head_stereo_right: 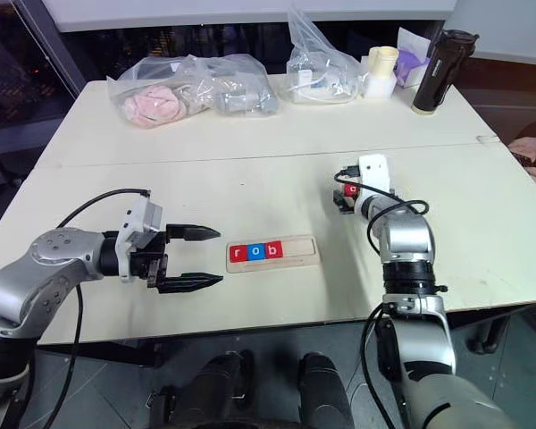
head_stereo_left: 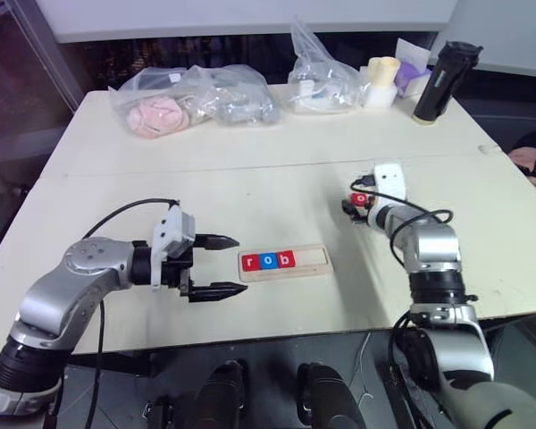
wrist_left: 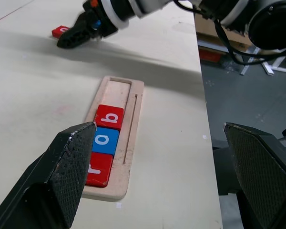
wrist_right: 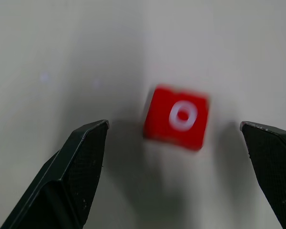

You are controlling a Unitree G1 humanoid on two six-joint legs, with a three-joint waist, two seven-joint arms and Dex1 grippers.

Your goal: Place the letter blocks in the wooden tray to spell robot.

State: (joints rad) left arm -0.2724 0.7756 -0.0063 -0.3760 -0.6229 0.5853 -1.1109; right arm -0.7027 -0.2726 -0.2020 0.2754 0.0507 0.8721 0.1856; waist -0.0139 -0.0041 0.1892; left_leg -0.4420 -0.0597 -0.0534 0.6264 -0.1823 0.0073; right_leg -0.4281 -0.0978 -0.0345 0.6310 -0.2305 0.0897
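The wooden tray [head_stereo_left: 311,261] lies near the table's front edge. Its left part holds a red r [head_stereo_left: 251,262], a blue o [head_stereo_left: 268,261] and a red b [head_stereo_left: 287,259]; its right part is bare. My left gripper [head_stereo_left: 221,265] hovers just left of the tray, open and empty, pointing at it. Further back and to the right, my right gripper [wrist_right: 174,126] stands open over a red o block [wrist_right: 177,117] lying flat on the table, one finger on each side and neither touching it. That block [head_stereo_left: 361,198] sits by the gripper's tips in the head view.
Two clear plastic bags [head_stereo_left: 196,98] [head_stereo_left: 322,76] with items, pale cups [head_stereo_left: 382,80] and a black bottle [head_stereo_left: 445,80] line the table's far edge. The table's front edge [head_stereo_left: 277,326] runs just below the tray.
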